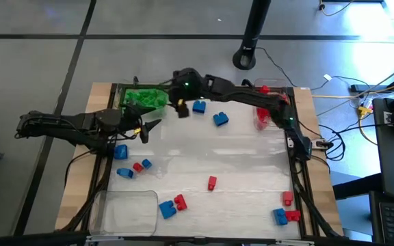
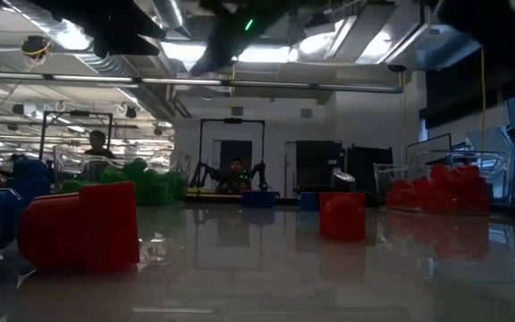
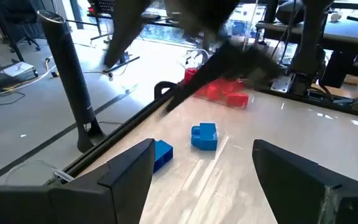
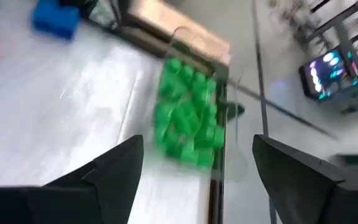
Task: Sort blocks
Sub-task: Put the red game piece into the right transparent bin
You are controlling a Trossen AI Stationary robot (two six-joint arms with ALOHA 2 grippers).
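Left pincer (image 1: pixel 144 130): at the worktop's left edge, fingers spread wide apart and empty, nothing between them.
Green blocks: a heap of small green studded plastic bricks (image 1: pixel 144 98) fills a clear plastic tray (image 1: pixel 120 92) at the far left corner.
Empty tray: a second clear plastic tray (image 1: pixel 122 212) sits at the near left corner.
Blue blocks: small blue studded bricks (image 1: pixel 120 152) lie loose near the left pincer, with others scattered across the worktop (image 1: pixel 238 164).
Right pincer (image 1: pixel 181 96): reaches across the far edge, just beside the green heap, fingers released and empty.
Red blocks: a pile of red studded bricks (image 1: pixel 263 117) rests at the far right; single red ones lie scattered nearer.
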